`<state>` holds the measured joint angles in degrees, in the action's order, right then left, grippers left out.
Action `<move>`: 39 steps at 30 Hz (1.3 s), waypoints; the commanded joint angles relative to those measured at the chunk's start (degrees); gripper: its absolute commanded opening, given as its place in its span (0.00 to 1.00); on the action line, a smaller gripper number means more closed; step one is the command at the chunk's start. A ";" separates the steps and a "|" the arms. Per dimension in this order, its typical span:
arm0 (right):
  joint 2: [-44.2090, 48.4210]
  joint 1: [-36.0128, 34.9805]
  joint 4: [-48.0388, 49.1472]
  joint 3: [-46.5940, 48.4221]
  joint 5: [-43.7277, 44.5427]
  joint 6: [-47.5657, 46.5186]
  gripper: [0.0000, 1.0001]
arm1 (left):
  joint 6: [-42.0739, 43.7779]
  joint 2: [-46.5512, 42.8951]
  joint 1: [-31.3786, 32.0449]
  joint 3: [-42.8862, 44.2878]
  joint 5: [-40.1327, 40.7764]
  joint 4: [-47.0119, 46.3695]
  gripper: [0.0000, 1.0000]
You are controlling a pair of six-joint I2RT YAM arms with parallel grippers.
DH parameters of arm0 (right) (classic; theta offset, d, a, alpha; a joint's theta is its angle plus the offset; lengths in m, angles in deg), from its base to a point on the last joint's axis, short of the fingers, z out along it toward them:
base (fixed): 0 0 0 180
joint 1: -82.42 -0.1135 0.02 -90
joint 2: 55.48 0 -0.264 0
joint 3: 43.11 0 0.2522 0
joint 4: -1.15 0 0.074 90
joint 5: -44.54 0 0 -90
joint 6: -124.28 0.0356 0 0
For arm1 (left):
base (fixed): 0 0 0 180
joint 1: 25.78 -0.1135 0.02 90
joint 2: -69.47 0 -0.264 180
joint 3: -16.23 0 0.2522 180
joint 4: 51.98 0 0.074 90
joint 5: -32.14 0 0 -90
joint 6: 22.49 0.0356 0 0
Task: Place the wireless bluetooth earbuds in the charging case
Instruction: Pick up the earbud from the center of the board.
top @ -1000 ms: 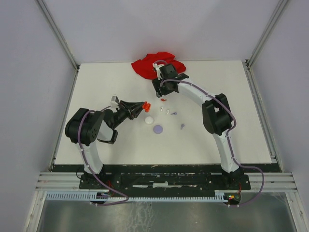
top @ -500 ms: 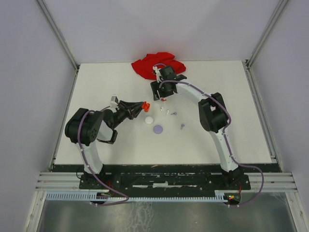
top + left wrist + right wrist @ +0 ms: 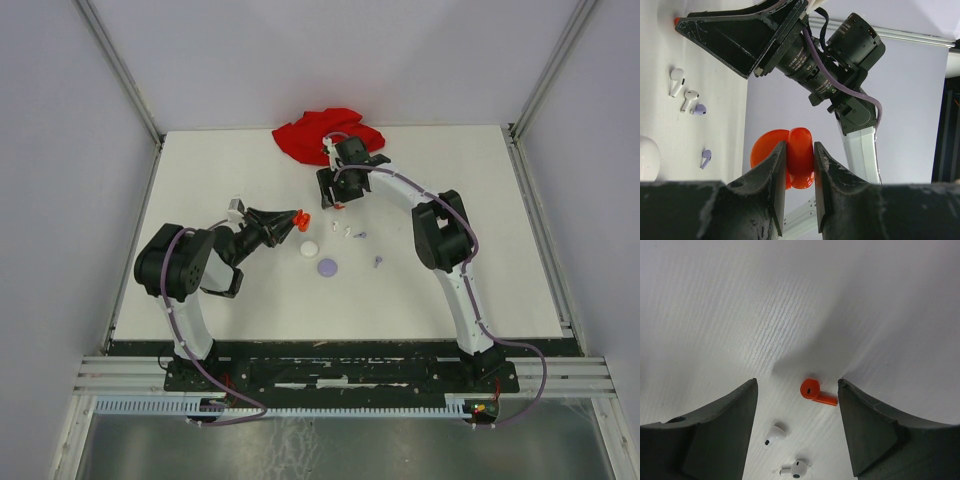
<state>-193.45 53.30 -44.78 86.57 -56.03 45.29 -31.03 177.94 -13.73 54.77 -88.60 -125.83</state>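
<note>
- Since the earlier frame the right gripper (image 3: 797, 384) has shifted slightly at upper centre of the top view and its jaws have spread. The left arm is unchanged.
- Right gripper: jaws apart and empty, straddling the red earbud (image 3: 816, 392), which lies on the table (image 3: 740, 300) at frame centre.
- Left gripper (image 3: 800, 150): clamped on the red charging case (image 3: 790, 162), lower centre of its wrist view.
- We judge the earbud light, rigid, glossy and prone to skidding, so it is best pinched across its rounded head.

The left pincer (image 3: 799, 150) clamps a red charging case (image 3: 766, 150); on the table (image 3: 720, 140) lie two white earbuds (image 3: 676, 81) and two lavender earbuds (image 3: 705, 158).
</note>
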 commanded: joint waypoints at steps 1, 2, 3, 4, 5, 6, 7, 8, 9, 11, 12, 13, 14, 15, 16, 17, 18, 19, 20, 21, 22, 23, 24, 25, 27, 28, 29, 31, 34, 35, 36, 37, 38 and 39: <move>0.84 0.03 0.77 -0.51 -1.30 0.97 0.73 | -1.76 -0.89 -0.36 0.02 -1.23 -7.36 0.03; 1.15 0.07 0.76 -1.22 -1.52 1.14 0.73 | -1.74 -0.82 -0.31 0.02 -1.25 -7.38 0.03; 1.48 0.04 0.90 -1.92 -1.62 1.27 0.73 | -1.72 -0.79 -0.39 0.04 -1.21 -7.37 0.03; 1.88 0.08 1.12 -2.62 -1.90 1.49 0.73 | -1.74 -0.82 -0.37 0.06 -1.31 -7.38 0.03; 2.42 0.12 1.28 -3.35 -2.16 1.74 0.73 | -1.74 -0.80 -0.44 0.03 -1.29 -7.35 0.03; 2.87 0.07 1.39 -4.13 -2.61 1.87 0.73 | -1.74 -0.80 -0.43 0.14 -1.38 -7.38 0.03; 3.31 0.07 1.50 -4.89 -2.83 2.02 0.73 | -1.74 -0.82 -0.45 0.15 -1.34 -7.34 0.03; 3.87 0.07 1.80 -5.85 -2.87 2.19 0.73 | -1.65 -0.87 -0.45 0.06 -1.34 -7.36 0.03; 4.45 0.07 2.22 -6.71 -2.83 2.40 0.73 | -1.65 -0.88 -0.44 0.06 -1.34 -7.37 0.03; 5.47 0.12 2.83 -8.61 -2.79 2.74 0.73 | -1.65 -0.83 -0.42 0.04 -1.34 -7.39 0.03; 6.05 0.04 3.07 -9.38 -2.79 2.83 0.73 | -1.65 -0.86 -0.43 0.01 -1.32 -7.32 0.03; 6.49 -0.04 3.37 -10.40 -2.86 2.94 0.73 | -1.65 -0.87 -0.41 -0.04 -1.34 -7.35 0.03; 6.89 -0.05 3.58 -11.14 -3.03 2.97 0.73 | -1.65 -0.89 -0.46 -0.01 -1.38 -7.34 0.03; 7.32 -0.10 3.78 -11.69 -3.09 3.05 0.73 | -1.58 -0.96 -0.41 -0.14 -1.34 -7.33 0.03; 7.67 -0.12 3.96 -12.34 -3.14 3.06 0.73 | -1.57 -0.97 -0.43 -0.16 -1.42 -7.35 0.03; 8.05 -0.17 4.14 -12.95 -3.21 3.01 0.72 | -1.57 -1.02 -0.45 -0.13 -1.42 -7.32 0.03; 8.50 -0.34 4.39 -13.45 -3.23 3.05 0.72 | -1.57 -1.06 -0.45 -0.15 -1.40 -7.39 0.03; 8.71 -0.45 4.52 -13.78 -3.24 3.06 0.72 | -1.54 -1.06 -0.39 -0.12 -1.40 -7.37 0.03; 8.84 -0.53 4.66 -13.94 -3.05 3.01 0.72 | -1.55 -1.06 -0.44 -0.16 -1.42 -7.33 0.03; 8.94 -0.63 4.87 -14.00 -2.64 3.05 0.72 | -1.56 -1.06 -0.43 -0.16 -1.47 -7.32 0.03; 8.87 -0.72 4.91 -13.86 -1.94 3.06 0.72 | -1.57 -1.06 -0.42 -0.17 -1.38 -7.33 0.03; 8.67 -0.78 4.73 -13.50 -1.09 2.89 0.72 | -1.52 -1.06 -0.45 -0.24 -1.50 -7.38 0.03; 8.33 -0.83 4.48 -12.84 -0.51 2.62 0.72 | -1.54 -1.06 -0.45 -0.23 -1.50 -7.32 0.03; 7.77 -0.78 3.97 -11.99 -0.10 2.29 0.72 | -1.56 -1.11 -0.45 -0.20 -1.51 -7.39 0.03; 6.54 -0.82 2.41 -9.64 0.39 1.48 0.71 | -1.57 -1.15 -0.43 -0.22 -1.51 -7.40 0.03; 5.90 -0.90 1.53 -8.39 0.86 1.04 0.71 | -1.57 -1.07 -0.43 -0.24 -1.51 -7.33 0.03; 5.29 -1.04 0.69 -7.16 1.45 0.57 0.71 | -1.57 -1.06 -0.45 -0.17 -1.51 -7.41 0.03; 4.15 -1.16 -0.62 -5.05 2.68 -0.38 0.70 | -1.57 -0.91 -0.46 -0.07 -1.51 -7.36 0.03; 2.74 -1.36 -2.46 -2.01 3.64 -1.51 0.69 | -1.70 -0.64 -0.45 0.08 -1.51 -7.48 0.03; 2.37 -1.37 -2.67 -1.51 3.88 -1.85 0.69 | -1.67 -0.54 -0.45 0.11 -1.51 -7.47 0.03; 1.94 -1.49 -2.88 -0.95 4.19 -2.10 0.68 | -1.68 -0.47 -0.43 0.23 -1.58 -7.47 0.03; 1.59 -1.54 -3.31 -0.25 4.57 -2.40 0.67 | -1.78 -0.38 -0.44 0.34 -1.60 -7.53 0.03; 1.12 -1.63 -3.91 0.38 4.96 -2.69 0.67 | -1.82 -0.24 -0.45 0.32 -1.58 -7.56 0.03; 0.57 -1.65 -4.36 0.96 5.44 -2.97 0.65 | -1.88 -0.13 -0.41 0.41 -1.60 -7.64 0.03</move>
<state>-191.28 52.10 -46.77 83.40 -53.25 44.43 -31.03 177.94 -13.81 54.77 -89.48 -125.86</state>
